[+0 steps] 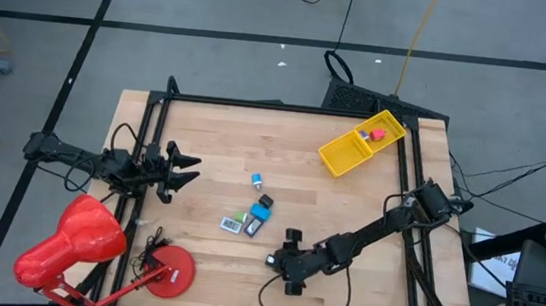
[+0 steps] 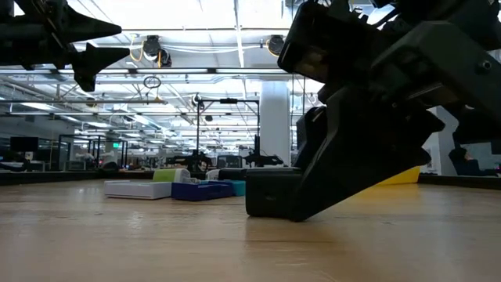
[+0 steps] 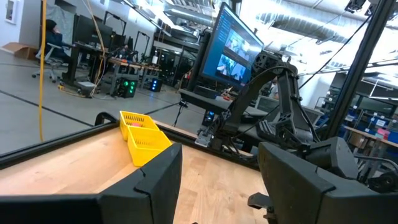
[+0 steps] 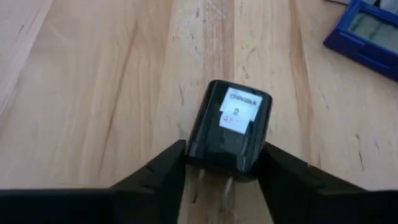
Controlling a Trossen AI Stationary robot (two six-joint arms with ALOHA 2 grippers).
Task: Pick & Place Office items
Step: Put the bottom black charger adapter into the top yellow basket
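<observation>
right gripper (image 4: 221, 165) low at the near side of the table (image 1: 224, 138), fingers pinching a black charger (image 4: 229, 127) from both sides; white label on its top, prongs between the fingers, body resting on the wood. low view shows the charger (image 2: 270, 193) sitting on the table under the gripper

just past it, mid-table: cluster of small office items – blue piece (image 1: 259, 212), dark one (image 1: 253, 227), white/grey flat piece (image 1: 231, 224), green bit (image 1: 241, 216), and a small teal-and-white piece (image 1: 257, 182) a little farther off

left gripper (image 1: 183, 168) hovers off the table at the left edge, fingers (image 3: 149, 186) spread, holding nothing

red desk lamp (image 1: 73, 244) at the near-left corner

far right corner: yellow tray (image 1: 359, 143), angled, with a red/pink piece (image 1: 376, 135) inside
</observation>
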